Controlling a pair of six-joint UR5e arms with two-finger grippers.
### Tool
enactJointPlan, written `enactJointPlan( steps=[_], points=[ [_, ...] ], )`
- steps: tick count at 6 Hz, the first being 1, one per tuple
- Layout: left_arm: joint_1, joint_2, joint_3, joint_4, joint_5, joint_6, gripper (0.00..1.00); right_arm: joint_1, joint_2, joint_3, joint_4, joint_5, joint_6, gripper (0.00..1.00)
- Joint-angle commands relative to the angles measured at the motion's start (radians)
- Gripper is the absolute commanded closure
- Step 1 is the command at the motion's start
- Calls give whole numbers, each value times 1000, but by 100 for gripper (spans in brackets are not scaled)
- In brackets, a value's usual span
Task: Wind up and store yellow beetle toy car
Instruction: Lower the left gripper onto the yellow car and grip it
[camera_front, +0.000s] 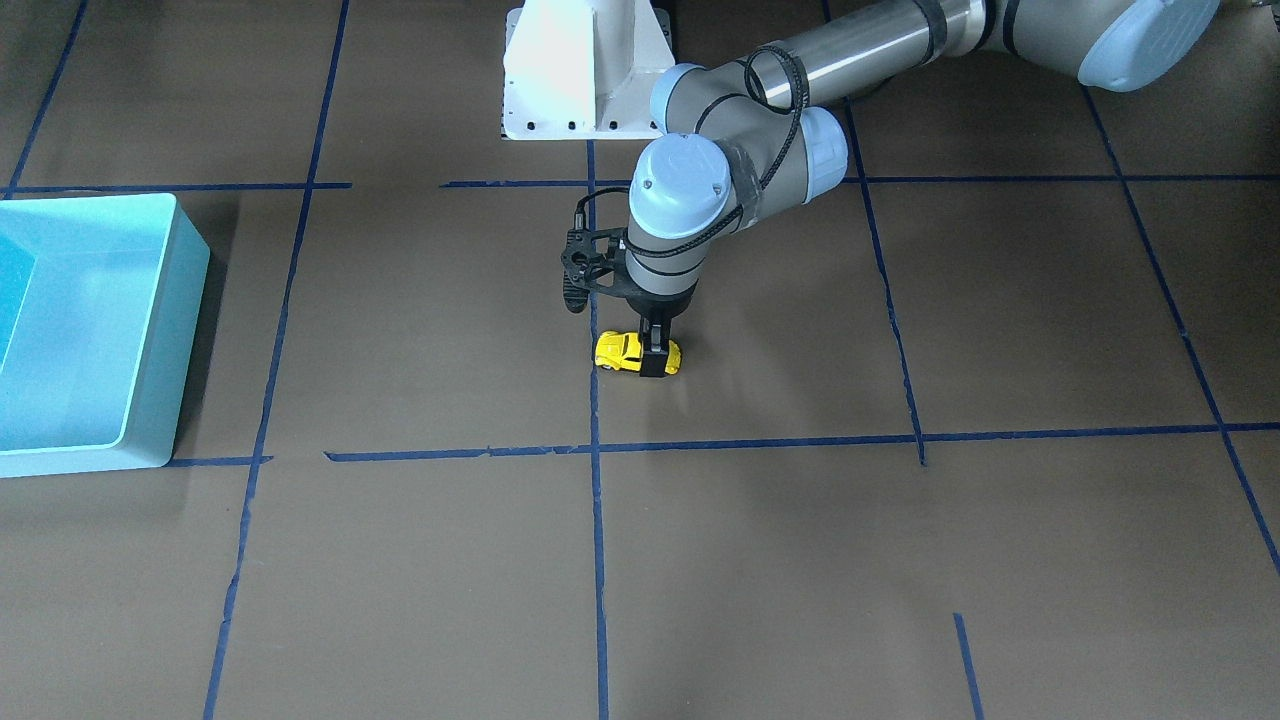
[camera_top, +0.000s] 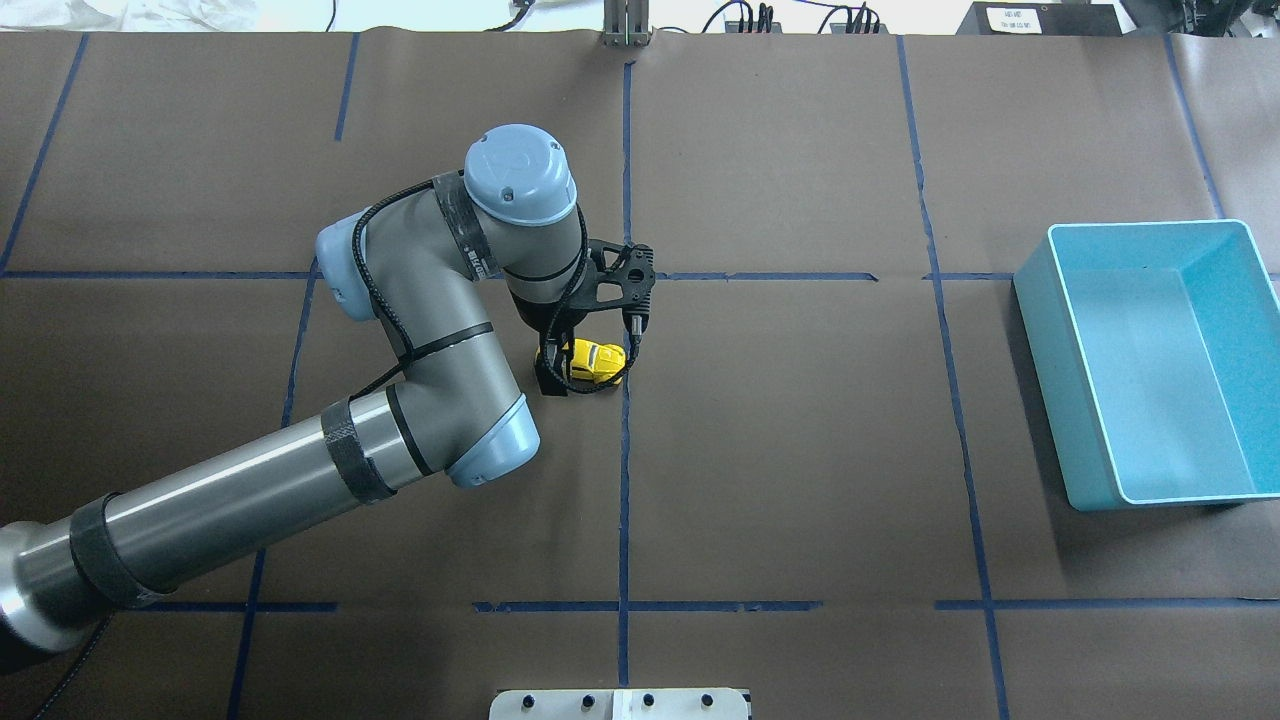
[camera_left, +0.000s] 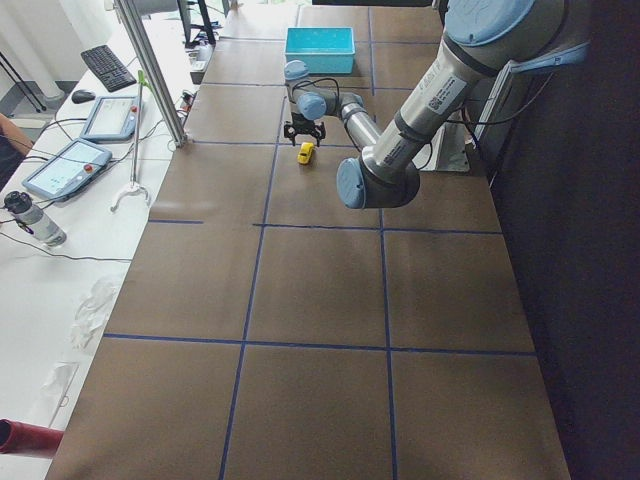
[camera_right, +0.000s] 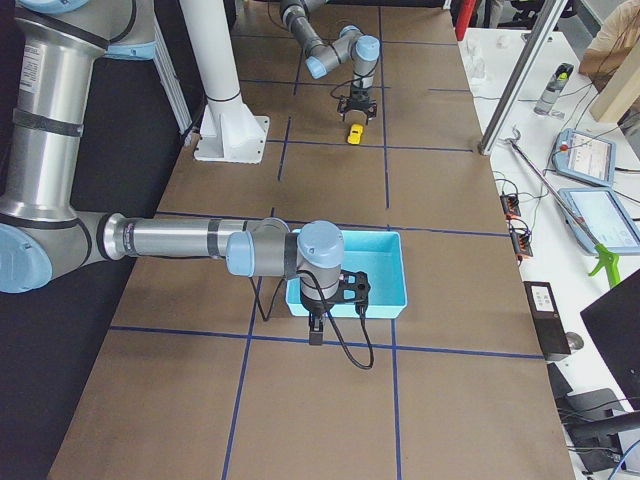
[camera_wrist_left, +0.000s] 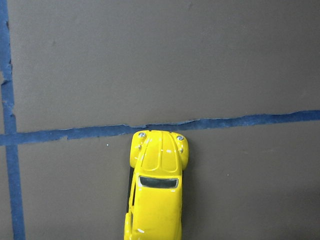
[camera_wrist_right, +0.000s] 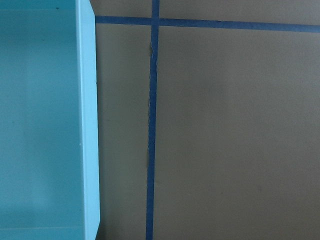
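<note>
The yellow beetle toy car stands on its wheels on the brown table near the middle, beside a blue tape line. It also shows in the overhead view and fills the bottom of the left wrist view. My left gripper points straight down with its black fingers open above the car's rear end. My right gripper shows only in the exterior right view, hanging just outside the near wall of the light blue bin. I cannot tell whether it is open or shut.
The light blue bin stands on the table's right side, with nothing in it. Its rim shows in the right wrist view. Blue tape lines grid the table. The robot's white base stands behind the car.
</note>
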Motion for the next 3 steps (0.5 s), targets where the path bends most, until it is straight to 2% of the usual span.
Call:
enactJointPlan(
  steps=[1, 3],
  points=[
    [2, -13, 23, -15, 0, -10, 0, 0, 0, -6, 2, 2, 0, 0],
    [30, -15, 32, -19, 43, -10, 0, 0, 0, -6, 8, 2, 0, 0]
  ],
)
